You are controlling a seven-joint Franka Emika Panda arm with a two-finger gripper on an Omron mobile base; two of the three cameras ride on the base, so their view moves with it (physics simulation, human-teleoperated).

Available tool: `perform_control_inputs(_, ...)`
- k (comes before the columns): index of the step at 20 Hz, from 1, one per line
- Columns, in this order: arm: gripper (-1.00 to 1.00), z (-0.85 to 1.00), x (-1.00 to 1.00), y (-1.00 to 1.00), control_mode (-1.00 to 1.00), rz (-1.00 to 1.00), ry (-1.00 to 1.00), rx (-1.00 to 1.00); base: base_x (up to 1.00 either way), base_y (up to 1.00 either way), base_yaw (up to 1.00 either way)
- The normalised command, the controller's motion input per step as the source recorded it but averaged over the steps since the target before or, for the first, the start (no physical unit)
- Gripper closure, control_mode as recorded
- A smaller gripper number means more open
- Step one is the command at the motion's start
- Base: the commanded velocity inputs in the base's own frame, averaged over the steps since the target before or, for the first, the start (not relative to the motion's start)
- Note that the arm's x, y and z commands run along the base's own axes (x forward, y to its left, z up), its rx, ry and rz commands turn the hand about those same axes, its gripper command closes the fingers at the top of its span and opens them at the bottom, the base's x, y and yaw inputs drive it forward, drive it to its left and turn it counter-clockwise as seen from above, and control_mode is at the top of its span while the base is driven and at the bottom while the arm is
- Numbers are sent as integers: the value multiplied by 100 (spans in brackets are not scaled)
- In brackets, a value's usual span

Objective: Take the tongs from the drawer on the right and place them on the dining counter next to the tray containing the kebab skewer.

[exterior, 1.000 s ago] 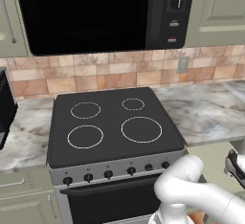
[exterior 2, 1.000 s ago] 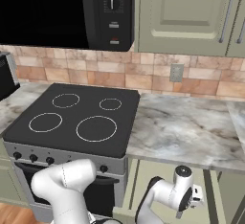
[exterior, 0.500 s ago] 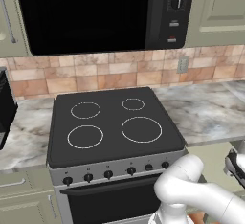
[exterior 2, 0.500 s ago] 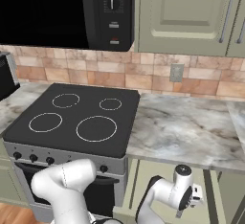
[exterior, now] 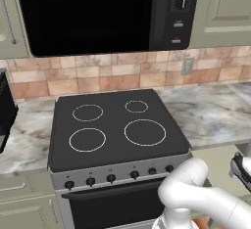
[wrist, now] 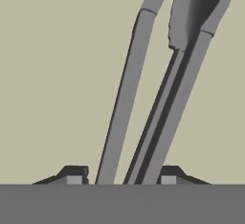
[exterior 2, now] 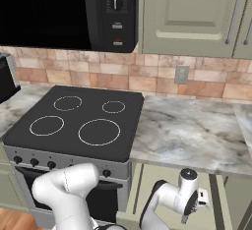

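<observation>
In the left base view, I am reaching low at the right, below the counter (exterior: 215,120); no writing is legible on the oven panel.

In the right base view, my wrist is dipping under the counter edge into the drawer (exterior 2: 216,209).

In the hand view, the tongs (wrist: 158,103) are lying on the drawer floor, long axis slanting away from me to the right, both arms passing between my tool (wrist: 117,179). Its fingers are standing just outside them, part-closed; I cannot tell if they are touching.
</observation>
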Motion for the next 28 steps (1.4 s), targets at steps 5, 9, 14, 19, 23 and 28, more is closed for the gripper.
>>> perform_control_inputs(5, 100, 0, 0, 0, -100, 0, 0, 0, 0, 0, 0)
perform_control_inputs(9, 100, 14, -4, 0, -100, 0, 0, 0, 0, 0, 0)
perform_control_inputs(14, 100, 32, -22, -5, -100, 0, 0, 0, 0, 0, 0)
perform_control_inputs(19, 100, 47, -19, -4, -100, 0, 0, 0, 0, 0, 0)
perform_control_inputs(23, 100, 43, -23, -1, -100, 0, 0, 0, 0, 0, 0)
perform_control_inputs(28, 100, 37, -28, 0, -100, 0, 0, 0, 0, 0, 0)
